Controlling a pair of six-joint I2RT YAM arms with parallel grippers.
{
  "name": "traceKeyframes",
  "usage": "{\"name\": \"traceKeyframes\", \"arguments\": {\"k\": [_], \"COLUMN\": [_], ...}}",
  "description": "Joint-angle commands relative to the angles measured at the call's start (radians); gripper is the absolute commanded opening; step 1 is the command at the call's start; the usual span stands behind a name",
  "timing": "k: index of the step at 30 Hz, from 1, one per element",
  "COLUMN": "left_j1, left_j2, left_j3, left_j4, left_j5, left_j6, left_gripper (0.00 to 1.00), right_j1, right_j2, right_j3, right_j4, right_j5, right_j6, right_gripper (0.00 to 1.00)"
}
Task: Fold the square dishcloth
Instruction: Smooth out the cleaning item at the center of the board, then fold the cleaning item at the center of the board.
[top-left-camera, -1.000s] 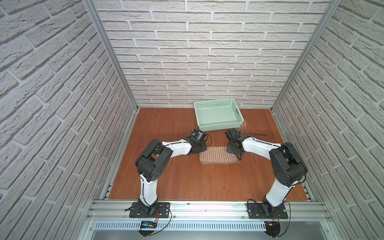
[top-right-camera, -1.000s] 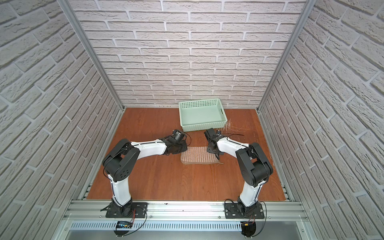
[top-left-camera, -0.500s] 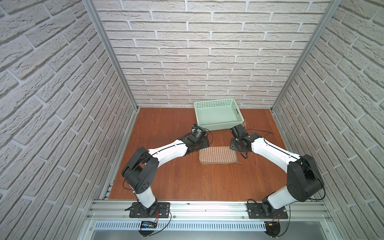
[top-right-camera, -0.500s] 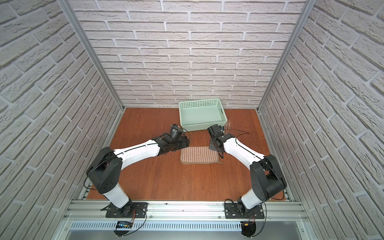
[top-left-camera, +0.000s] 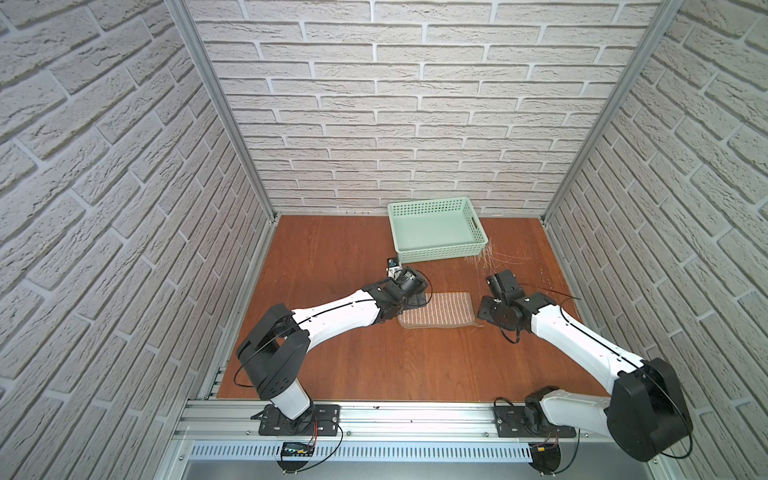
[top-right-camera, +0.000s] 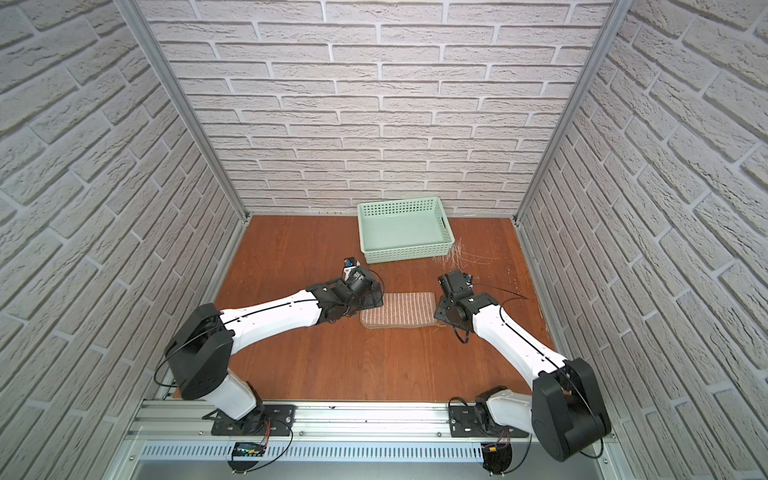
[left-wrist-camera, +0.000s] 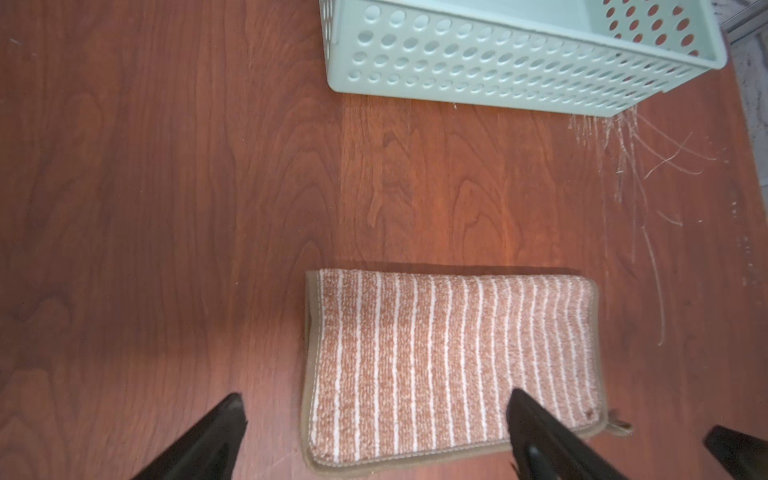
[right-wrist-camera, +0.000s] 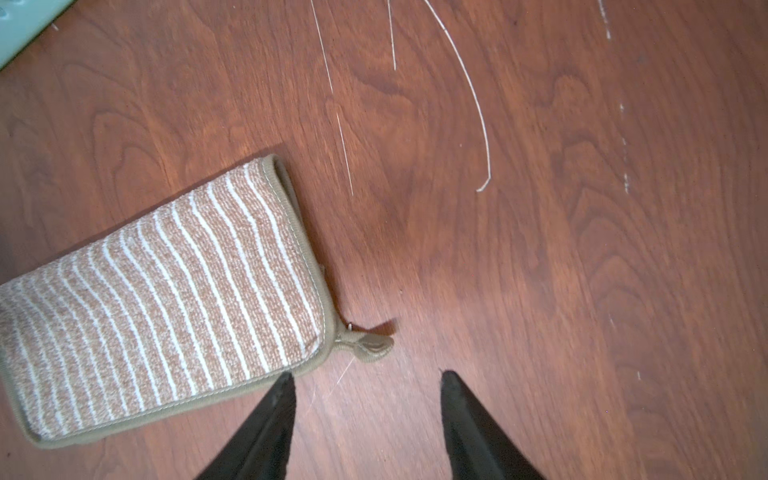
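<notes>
Left pincer (left-wrist-camera: 376, 397) and right pincer (right-wrist-camera: 366, 376) both gape released, empty, at opposite ends of the folded square dishcloth (left-wrist-camera: 453, 340).

The table (left-wrist-camera: 415, 199) is being lit brightly from above; soft shadows are being cast. Fingers (right-wrist-camera: 266, 424) are being blurred slightly in wrist views.

Mint basket (top-left-camera: 440, 253) on wood table (top-left-camera: 332, 257), scratches (top-left-camera: 494, 259) nr its corner

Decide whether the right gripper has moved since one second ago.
Yes. In both top views the right gripper has shifted rightward off the dishcloth, which lies unmoved in front of the basket.
</notes>
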Motion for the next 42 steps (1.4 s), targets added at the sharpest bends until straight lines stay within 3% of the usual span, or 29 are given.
{"name": "traceKeyframes", "arguments": {"k": [1,23,33,42], "left_j1": [-0.024,-0.025,-0.025,-0.025], "left_j2": [0.030,0.094,0.097,0.107], "left_j3": [-0.020,-0.021,-0.027,-0.024], "left_j4": [-0.052,-0.057,-0.060,-0.063], "left_j5": [-0.087,-0.119,-0.124,-0.125], "left_j6": [-0.025,-0.054,-0.054,-0.053], "left_gripper": [0.98,0.98,0.98,0.98], "right_j1": [-0.015,-0.045,-0.046,-0.046], "right_j2": [-0.053,-0.094,-0.038,0.035], "right_j3": [-0.038,-0.260,-0.289,-0.312], "right_j4": [0.025,0.256,0.340,0.438], "right_j5": [-0.010,-0.183,-0.183,-0.209], "right_j6": [0.042,0.212,0.237,0.269], "right_gripper": [0.64,0.75,0.74,0.64]}}
